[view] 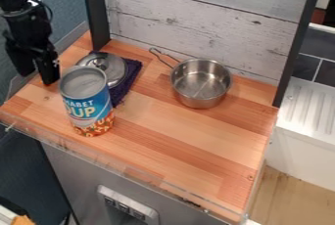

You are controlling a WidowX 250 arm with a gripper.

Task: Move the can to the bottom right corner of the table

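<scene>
Camera view: the can [90, 107], stiff-looking, probably heavy and slippery, wants a mid-height grip (squarely across its sides); the gripper [37, 75] hangs with fingers apart.

And we're looking from high up, out past the front edge, slanting down across the reddish-brown striped wooden table [190, 141] towards the whitewashed plank backboard [190, 16], near enough that the tabletop spans most of the camera view's width!
</scene>
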